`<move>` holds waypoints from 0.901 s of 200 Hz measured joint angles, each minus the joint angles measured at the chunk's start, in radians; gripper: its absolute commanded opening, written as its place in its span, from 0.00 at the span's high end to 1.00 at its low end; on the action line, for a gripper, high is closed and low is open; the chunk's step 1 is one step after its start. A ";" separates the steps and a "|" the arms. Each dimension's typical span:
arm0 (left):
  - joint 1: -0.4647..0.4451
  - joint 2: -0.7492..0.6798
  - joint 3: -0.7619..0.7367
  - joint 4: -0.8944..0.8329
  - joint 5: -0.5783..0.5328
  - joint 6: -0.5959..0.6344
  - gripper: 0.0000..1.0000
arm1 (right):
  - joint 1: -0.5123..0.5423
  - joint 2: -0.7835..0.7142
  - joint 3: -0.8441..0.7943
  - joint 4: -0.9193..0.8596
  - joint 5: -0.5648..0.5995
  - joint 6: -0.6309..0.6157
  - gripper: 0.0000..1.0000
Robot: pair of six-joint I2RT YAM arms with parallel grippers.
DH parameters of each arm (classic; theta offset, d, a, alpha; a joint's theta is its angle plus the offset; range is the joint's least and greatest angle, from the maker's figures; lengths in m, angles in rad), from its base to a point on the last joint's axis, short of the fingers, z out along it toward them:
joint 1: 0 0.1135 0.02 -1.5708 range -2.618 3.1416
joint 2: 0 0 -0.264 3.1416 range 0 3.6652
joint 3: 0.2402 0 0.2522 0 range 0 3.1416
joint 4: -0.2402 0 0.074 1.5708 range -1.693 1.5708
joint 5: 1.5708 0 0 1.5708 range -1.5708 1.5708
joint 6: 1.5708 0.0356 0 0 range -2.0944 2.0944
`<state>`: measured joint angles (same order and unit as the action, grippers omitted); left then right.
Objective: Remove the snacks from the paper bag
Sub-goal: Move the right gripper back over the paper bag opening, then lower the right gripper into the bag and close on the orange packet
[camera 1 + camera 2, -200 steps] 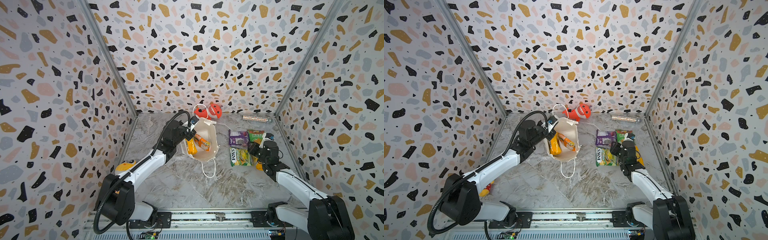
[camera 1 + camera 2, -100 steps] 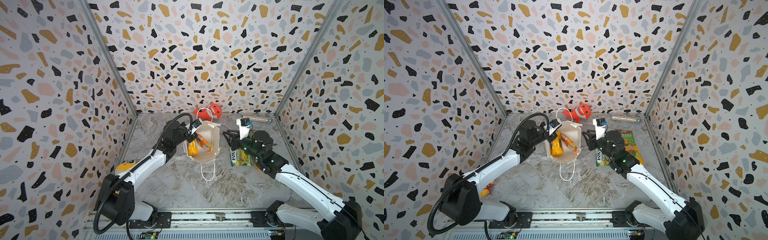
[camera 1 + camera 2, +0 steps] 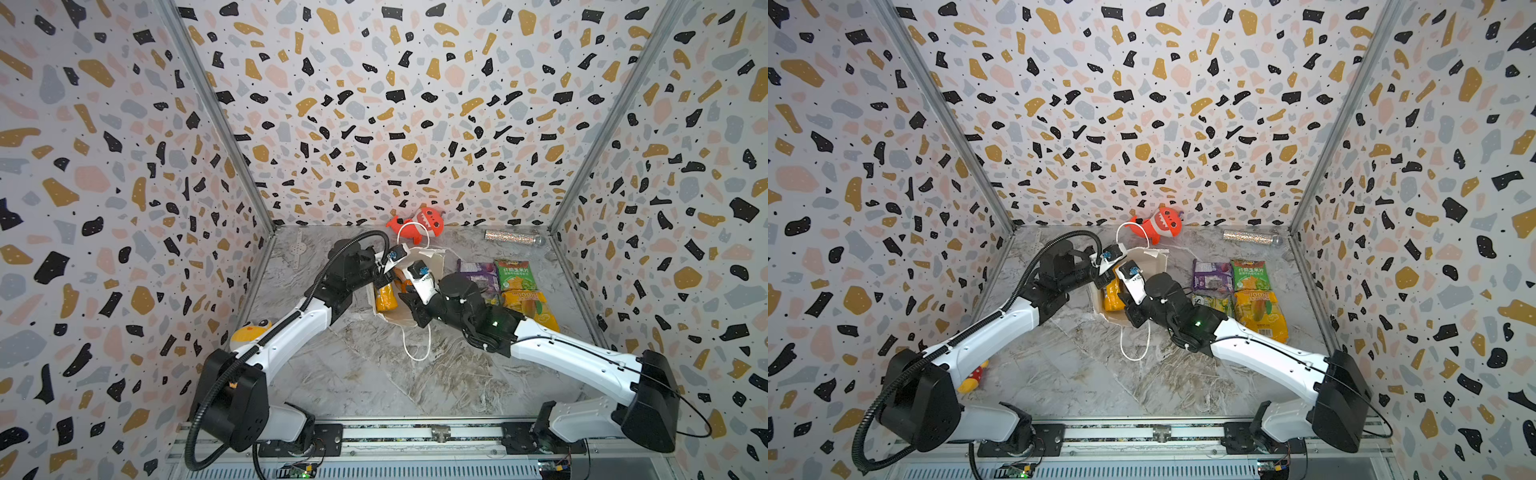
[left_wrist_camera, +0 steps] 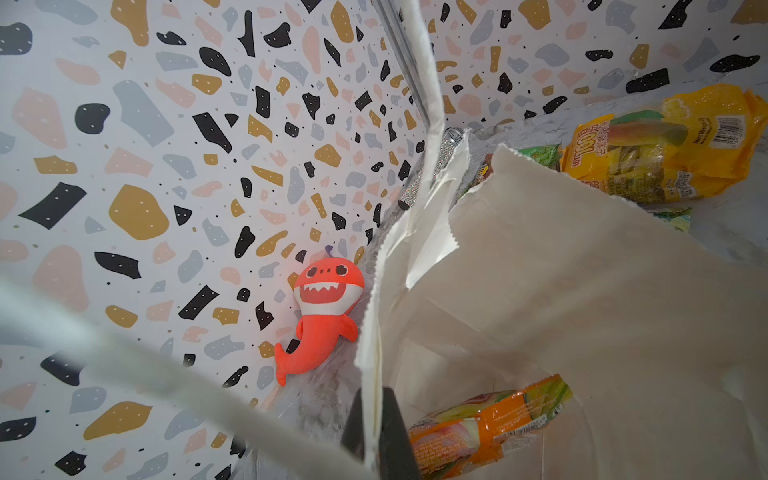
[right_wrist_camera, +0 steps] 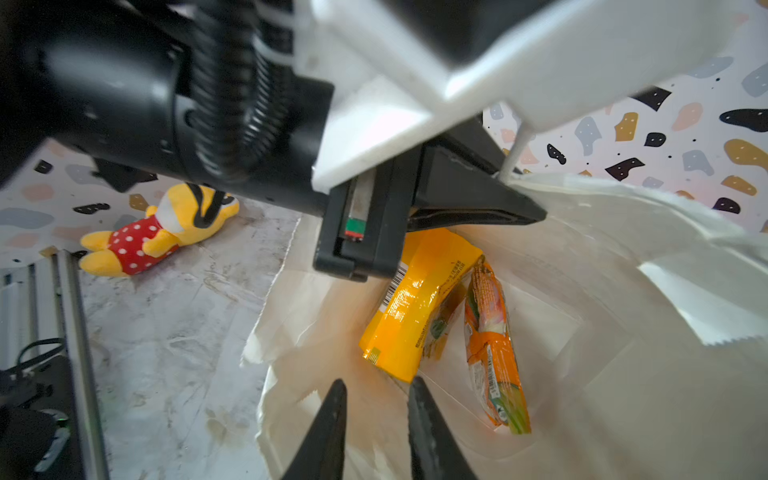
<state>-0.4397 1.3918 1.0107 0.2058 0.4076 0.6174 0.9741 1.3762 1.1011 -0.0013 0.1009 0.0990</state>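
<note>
Gaping paper bag (image 5: 582, 374) is pinched at rim by left tool (image 4: 372, 415); right tool (image 5: 378, 384) is held narrowly parted, empty, at its mouth.

Bright, even light in both top views, shadows soft on the bench (image 3: 353, 374). Left wrist: cord handle (image 4: 137, 370) blurred up close. Right wrist: glossy glare on the orange-yellow packet (image 5: 419, 299), edges stretched.

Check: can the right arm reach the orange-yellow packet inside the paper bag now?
Probably yes: the left gripper pinches the paper bag open, and the open right gripper faces the orange-yellow packet with nothing between.
</note>
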 measured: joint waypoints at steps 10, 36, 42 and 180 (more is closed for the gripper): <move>0.000 -0.002 0.000 -0.003 0.003 0.001 1.00 | 0.000 0.038 0.026 -0.018 0.029 -0.014 0.71; 0.001 -0.006 0.000 -0.004 0.003 0.000 1.00 | -0.013 0.121 0.087 -0.071 0.089 -0.038 0.66; 0.001 -0.006 0.000 -0.003 0.003 -0.001 1.00 | -0.019 0.136 0.097 -0.084 0.095 -0.040 0.64; 0.005 -0.023 -0.013 0.004 0.013 0.000 1.00 | -0.086 0.373 0.208 -0.201 0.223 -0.024 0.40</move>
<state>-0.4351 1.3693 0.9981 0.2096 0.4210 0.6178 0.8883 1.7489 1.3087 -0.2024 0.3241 0.0746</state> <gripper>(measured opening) 0.047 0.601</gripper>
